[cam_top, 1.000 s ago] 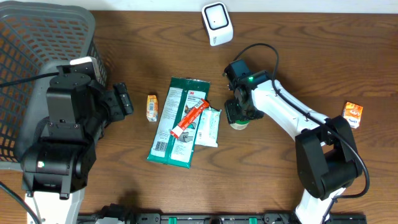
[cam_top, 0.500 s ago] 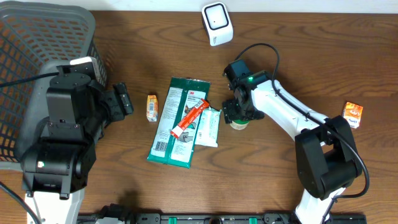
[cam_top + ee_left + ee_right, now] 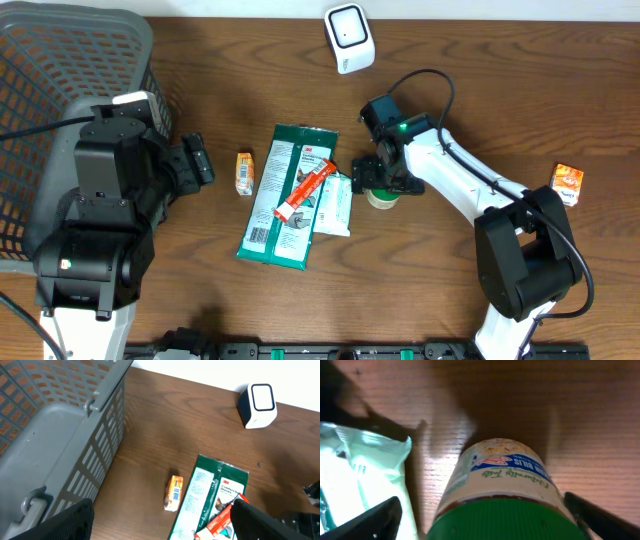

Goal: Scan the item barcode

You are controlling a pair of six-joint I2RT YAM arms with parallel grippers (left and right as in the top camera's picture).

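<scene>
A jar with a green lid (image 3: 381, 197) stands upright on the table right of the pile of packs. My right gripper (image 3: 380, 180) hovers over it, open. In the right wrist view the jar (image 3: 502, 485) sits between the spread fingers of the right gripper (image 3: 485, 520), with a gap on the left only. The white barcode scanner (image 3: 348, 38) stands at the table's far edge and also shows in the left wrist view as a scanner (image 3: 257, 405) at the top right. My left gripper (image 3: 195, 160) is open and holds nothing, next to the basket.
A grey basket (image 3: 60, 110) fills the far left. A green pack (image 3: 290, 195) lies mid-table with a red tube (image 3: 305, 190) on it and a white pack (image 3: 335, 205) beside it. Small orange boxes lie at left (image 3: 244, 172) and far right (image 3: 567, 184).
My right gripper's jaws have spread wide, letting go of the jar, which stays upright on the table. The left arm has not moved.
</scene>
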